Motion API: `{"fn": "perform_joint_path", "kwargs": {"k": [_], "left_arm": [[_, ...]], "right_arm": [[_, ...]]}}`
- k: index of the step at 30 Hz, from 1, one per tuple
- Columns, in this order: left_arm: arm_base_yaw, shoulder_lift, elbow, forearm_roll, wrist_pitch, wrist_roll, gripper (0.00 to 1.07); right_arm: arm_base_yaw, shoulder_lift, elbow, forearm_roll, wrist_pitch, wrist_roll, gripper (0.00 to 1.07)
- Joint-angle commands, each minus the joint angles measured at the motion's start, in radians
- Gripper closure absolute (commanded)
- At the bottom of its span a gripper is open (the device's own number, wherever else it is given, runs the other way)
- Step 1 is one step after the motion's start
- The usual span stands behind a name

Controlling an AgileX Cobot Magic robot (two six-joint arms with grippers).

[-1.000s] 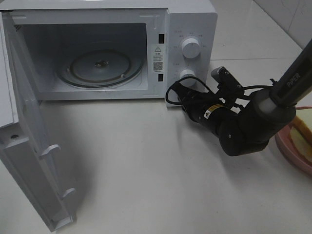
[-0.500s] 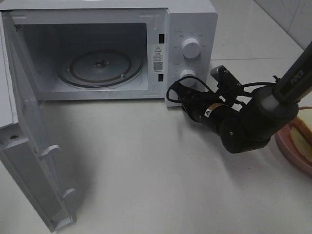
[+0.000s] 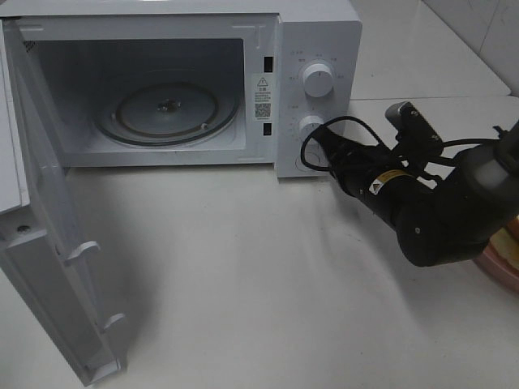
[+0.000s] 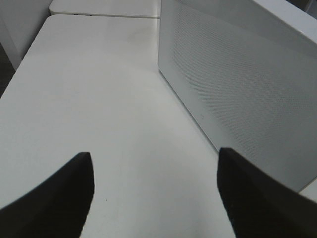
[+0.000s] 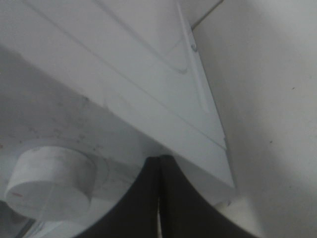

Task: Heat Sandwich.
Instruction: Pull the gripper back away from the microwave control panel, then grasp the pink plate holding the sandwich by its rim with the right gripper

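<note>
Pink plate [image 3: 501,274] with the sandwich [image 3: 512,243] sits at the overhead frame's right edge, half hidden behind my right arm. The right end effector [image 5: 158,171], closed and empty, crowds the microwave's [image 3: 320,32] lower knob [image 3: 312,126]; swinging away, I might knock it. The left end effector [image 4: 153,157] gapes wide, empty.

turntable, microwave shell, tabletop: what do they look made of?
Turntable: probably clear glass, glossy. The hub beneath shows through it and its rim catches light.
Shell: white, smooth, semi-gloss. It could be painted metal or plastic; the look does not settle it.
Tabletop: white, hard, slightly glossy with soft reflections. Laminate or stone-like, unclear.
</note>
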Motion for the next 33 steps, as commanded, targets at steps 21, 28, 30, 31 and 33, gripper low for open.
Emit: {"fn": "perform_joint_path", "kwargs": {"k": [21,28,30,31,33], "left_arm": [[-0.007,-0.023,0.001,-0.001,0.005,0.001,0.39],[-0.007,-0.023,0.001,-0.001,0.005,0.001,0.39],[-0.007,-0.023,0.001,-0.001,0.005,0.001,0.39],[-0.007,-0.023,0.001,-0.001,0.005,0.001,0.39],[-0.007,-0.023,0.001,-0.001,0.005,0.001,0.39]], "right_arm": [[-0.009,-0.313,0.239,-0.045,0.118,-0.242,1.07],[-0.009,-0.447,0.239,-0.126,0.290,-0.327,1.06],[-0.009,-0.508,0.239,-0.130,0.391,-0.354,1.05],[-0.009,-0.508,0.239,-0.130,0.391,-0.354,1.05],[-0.009,-0.561,0.237,-0.130,0.506,-0.405,1.04]]}}
